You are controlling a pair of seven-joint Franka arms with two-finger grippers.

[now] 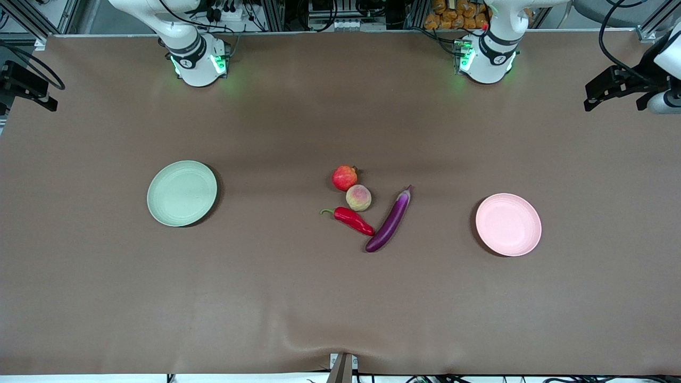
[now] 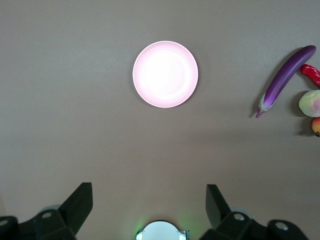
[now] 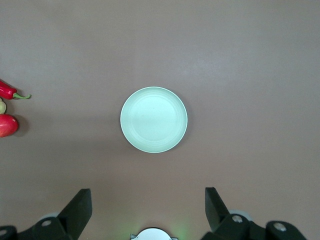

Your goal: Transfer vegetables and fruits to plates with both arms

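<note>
Both arms white w/ glossy rounded shells, black joint bands and green lights at the bases: right arm, left arm; black cables run along each, and a small round numbered badge sits on each base. Left gripper and right gripper: matte black wedge-shaped fingers, silver screws in the black mounts.

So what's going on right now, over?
Left pincer open above pink plate; right pincer open above green plate. Both plates bare. Produce untouched mid-table. Nothing blocking.
</note>
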